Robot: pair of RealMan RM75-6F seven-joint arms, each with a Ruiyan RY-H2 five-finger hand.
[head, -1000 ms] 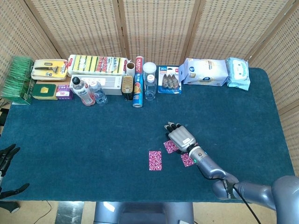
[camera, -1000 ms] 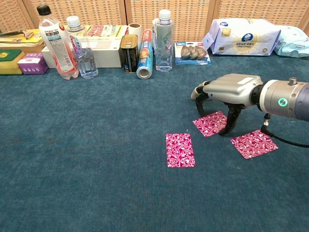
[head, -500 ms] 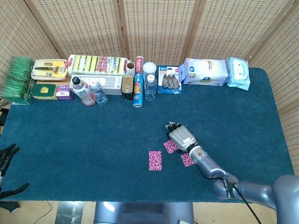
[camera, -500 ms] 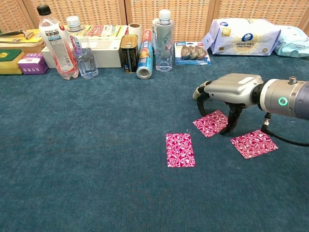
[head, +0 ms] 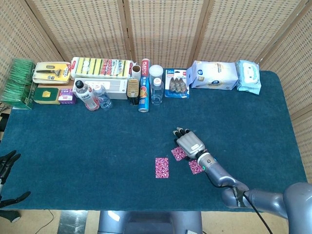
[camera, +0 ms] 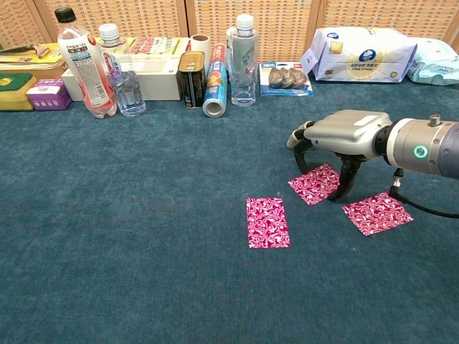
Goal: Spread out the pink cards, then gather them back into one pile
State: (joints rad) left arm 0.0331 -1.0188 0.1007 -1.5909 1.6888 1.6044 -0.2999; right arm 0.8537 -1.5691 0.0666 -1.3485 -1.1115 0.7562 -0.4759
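Three pink cards lie face-down and separate on the bench (camera: 107, 236), toward its near edge and right of centre, so the spreading step appears complete and the gathering step appears to be in hand. The right hand (camera: 343, 136) stands arched over the middle card (camera: 315, 183), palm down, with its fingers (camera: 349, 175) curved downward and their tips at or very near that card's edges; the chest view does not settle whether the tips press the card or only touch the cloth beside it, and nothing is lifted, but the hand is judged to have the middle card between its thumb and fingers. The left card (camera: 267, 222) lies nearest the front edge, squared to it; the right card (camera: 377, 213) lies tilted, just beside the hand's wrist side. The three are near one another but not touching. Each card is thin, flat and rectangular, with a magenta back carrying a pale swirling pattern. The next move, as judged, calls for sliding or pinching the middle card onto a neighbour; flat cards on a napped cloth offer little edge to catch. The left hand (head: 9, 163) is at the front left corner of the bench, off the working area, fingers spread and empty.
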